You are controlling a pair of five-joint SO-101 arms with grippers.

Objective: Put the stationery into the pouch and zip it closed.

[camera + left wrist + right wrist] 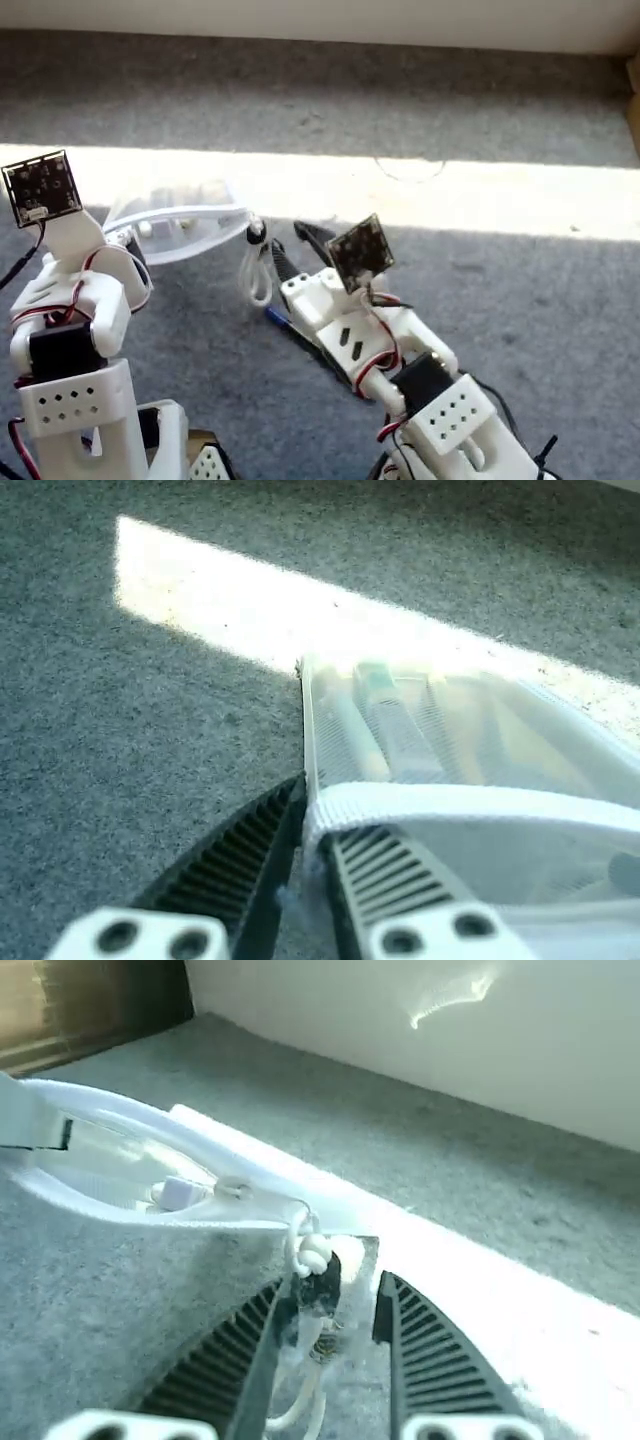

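Note:
A clear pouch [180,228] with a white zip edge is held up above the grey carpet, partly in a sunlit strip. My left gripper [310,812] is shut on the pouch's white rim [470,805] at one end. Inside the pouch [450,740] lie stationery pieces, one with a green cap [376,678]. At the other end hangs the zip cord with a black bead [320,1286] and a white loop [259,278]. My right gripper [352,1272] is open, and the cord hangs just ahead of its fingertips. A blue pen [277,318] lies on the carpet under the right arm.
A bright band of sunlight [450,195] crosses the carpet behind both arms. A white wall [480,1040] bounds the far side. A brown wooden piece [90,1000] stands at the carpet's edge. Open carpet stretches to the right of the right arm.

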